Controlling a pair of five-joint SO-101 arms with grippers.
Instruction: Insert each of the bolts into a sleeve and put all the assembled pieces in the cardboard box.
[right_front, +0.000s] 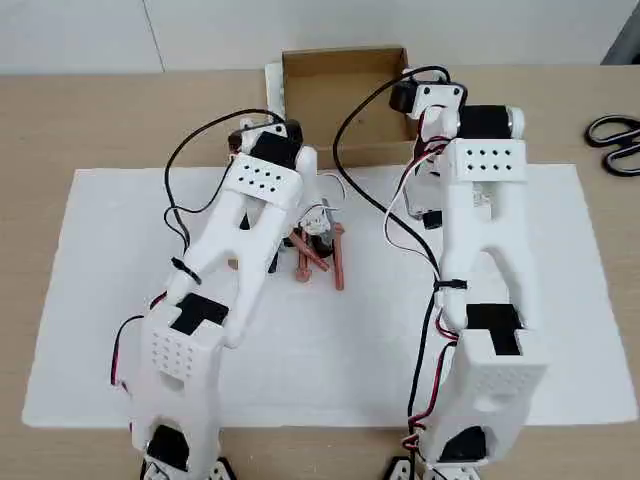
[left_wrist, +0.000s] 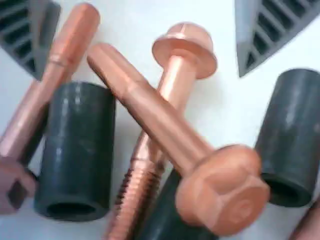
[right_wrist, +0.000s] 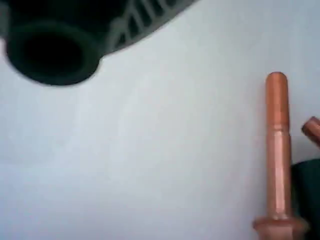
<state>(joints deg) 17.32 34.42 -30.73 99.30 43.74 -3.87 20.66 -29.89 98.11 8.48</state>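
Near the middle of the white paper sheet (right_front: 560, 300), a little toward its far edge, copper-coloured flanged metal bolts (left_wrist: 165, 125) and short black cylindrical sleeves (left_wrist: 75, 150) lie in a loose heap, with no bolt yet pushed into a sleeve. The left gripper (left_wrist: 140, 75) hangs right over this heap with its ribbed grey fingers (left_wrist: 270, 35) spread wide to either side, pinching nothing. I judge it is placed so as to straddle one bolt for a pick. One bolt lies slantwise across another with its hex head raised, so the upper one looks the easier to take.

The right gripper (right_front: 431, 216) sits over the sheet's far part, right of the heap and just in front of the open brown cardboard box (right_front: 345, 75). It appears to pinch a single black sleeve (right_wrist: 50, 50) with the bore end left free, probably so a bolt can be slid in.

The bolts have smooth shanks, threaded tips and a round flange under the head. The sleeves are matt, thick-walled tubes. The box stands at the sheet's far edge.
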